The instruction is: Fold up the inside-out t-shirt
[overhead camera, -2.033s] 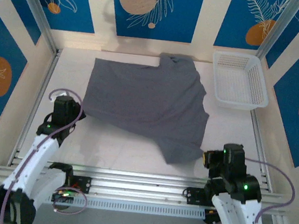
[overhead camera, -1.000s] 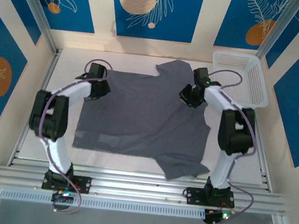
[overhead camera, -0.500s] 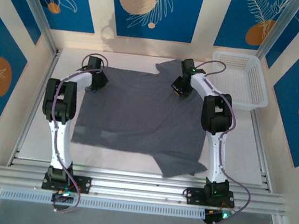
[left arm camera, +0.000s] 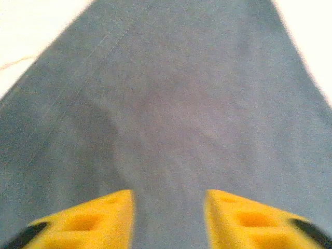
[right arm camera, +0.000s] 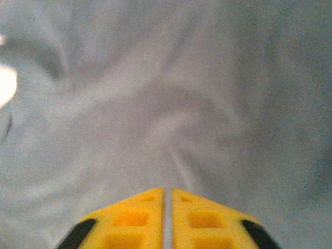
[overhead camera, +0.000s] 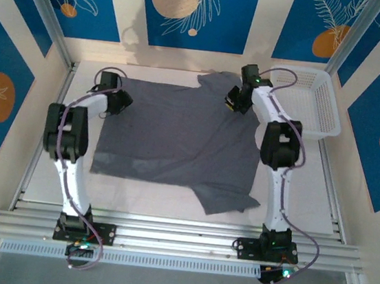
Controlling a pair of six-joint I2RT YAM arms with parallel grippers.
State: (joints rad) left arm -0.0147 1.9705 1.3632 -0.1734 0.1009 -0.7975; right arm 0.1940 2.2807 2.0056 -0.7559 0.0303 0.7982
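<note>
The inside-out t-shirt point(overhead camera: 176, 140) lies spread open and mostly flat on the table point(overhead camera: 148, 203), covering the middle and reaching up to the far edge. A strip of bare table shows along the near edge and another along the left edge. The cloth is plain dark grey with soft wrinkles. One sleeve juts out at its near right corner toward the near edge, and another lump of cloth rises at its far right corner. A white basket point(overhead camera: 325, 124) sits in the far right corner of the table, near that far right part of the shirt. Both arms reach well out from their bases at the near edge. The left gripper point(overhead camera: 118, 101) is over the shirt's far left corner, close to the left edge of the table. In the left wrist view the left gripper point(left arm camera: 168, 199) has its yellow jaws released and standing apart, with smooth grey cloth showing in the gap and beyond. The right gripper point(overhead camera: 234, 100) is at the shirt's far right part, just beside the basket's side of the table. In the right wrist view the right gripper point(right arm camera: 167, 191) has its jaws clenched almost together, with only a thin slit between them. A crease of cloth runs up to their tips, but I cannot tell whether any cloth is pinched there.
</note>
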